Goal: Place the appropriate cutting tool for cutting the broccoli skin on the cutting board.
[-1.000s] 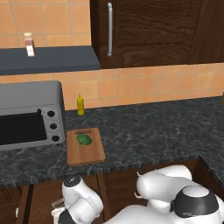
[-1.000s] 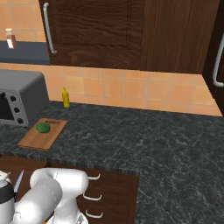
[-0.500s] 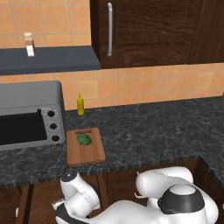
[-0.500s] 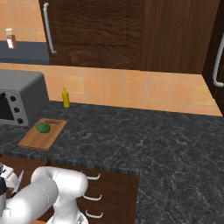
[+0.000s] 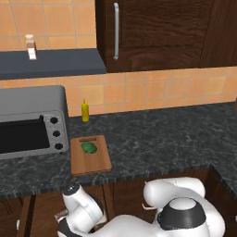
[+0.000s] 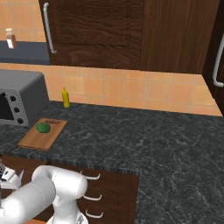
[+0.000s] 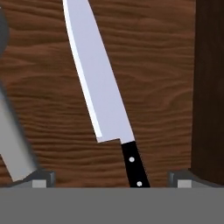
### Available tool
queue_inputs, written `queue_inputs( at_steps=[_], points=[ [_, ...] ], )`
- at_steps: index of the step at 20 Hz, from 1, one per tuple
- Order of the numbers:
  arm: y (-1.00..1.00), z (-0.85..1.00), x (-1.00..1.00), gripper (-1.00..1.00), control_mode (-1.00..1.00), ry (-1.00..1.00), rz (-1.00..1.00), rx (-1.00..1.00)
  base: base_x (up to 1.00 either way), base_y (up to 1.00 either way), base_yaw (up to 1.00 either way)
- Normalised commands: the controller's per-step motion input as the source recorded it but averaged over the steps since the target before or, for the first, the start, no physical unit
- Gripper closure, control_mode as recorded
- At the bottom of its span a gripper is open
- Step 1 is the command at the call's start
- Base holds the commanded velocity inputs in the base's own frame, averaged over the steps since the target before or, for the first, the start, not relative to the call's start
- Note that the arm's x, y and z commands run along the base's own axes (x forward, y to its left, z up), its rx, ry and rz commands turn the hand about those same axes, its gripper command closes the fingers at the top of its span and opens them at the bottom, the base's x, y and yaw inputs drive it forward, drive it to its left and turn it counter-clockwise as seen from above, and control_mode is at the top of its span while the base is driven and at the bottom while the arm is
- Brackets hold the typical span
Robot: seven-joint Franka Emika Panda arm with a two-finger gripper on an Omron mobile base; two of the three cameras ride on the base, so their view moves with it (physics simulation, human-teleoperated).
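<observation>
The kitchen knife (image 7: pixel 103 92) lies on a wooden drawer floor, silver blade pointing up the hand view and black handle (image 7: pixel 133 166) at the bottom. My gripper (image 7: pixel 111 179) is open, its two grey fingertips (image 7: pixel 40 178) standing on either side of the handle without touching it. A grey peeler handle (image 7: pixel 13 140) lies to the left of the knife. On the counter, the light-brown cutting board (image 5: pixel 92 163) (image 6: pixel 39 139) carries the dark-green broccoli (image 5: pixel 89 147) (image 6: pixel 43 127). The arm bends down in front of the counter, below its edge.
A grey toaster oven (image 5: pixel 28 122) stands left of the board, a yellow bottle (image 5: pixel 85 111) behind it. A spice jar (image 5: pixel 31 46) sits on the dark shelf above. A dark wooden wall (image 7: pixel 210 87) bounds the drawer on the right of the hand view.
The arm has shifted slightly in front of the counter. The board and the broccoli have stayed put.
</observation>
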Motion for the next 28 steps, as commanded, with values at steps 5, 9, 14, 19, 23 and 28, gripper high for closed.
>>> queue_inputs(
  at_steps=[5, 9, 14, 19, 23, 28],
  points=[
    [-0.04, -0.38, 0.03, -1.00, -1.00, 0.00, 0.00, 0.00, 0.00, 0.00, 0.00],
    [0.00, -0.34, 0.21, -1.00, -1.00, 0.02, 0.00, 0.00, 0.00, 0.00, 0.00],
    [-0.01, -0.48, 0.19, -1.00, -1.00, 0.05, 0.00, -0.02, 0.00, 0.00, 0.00],
    [-0.01, -0.73, 0.00, 1.00, -1.00, 0.09, 0.03, -0.05, 0.00, 0.00, 0.00],
    [0.00, -0.66, -0.20, 1.00, -1.00, 0.01, 0.03, -0.06, 0.00, 0.00, 0.00],
    [-0.02, -0.63, -0.53, 1.00, -1.00, -0.01, 0.01, -0.02, 0.00, 0.00, 0.00]
  ],
)
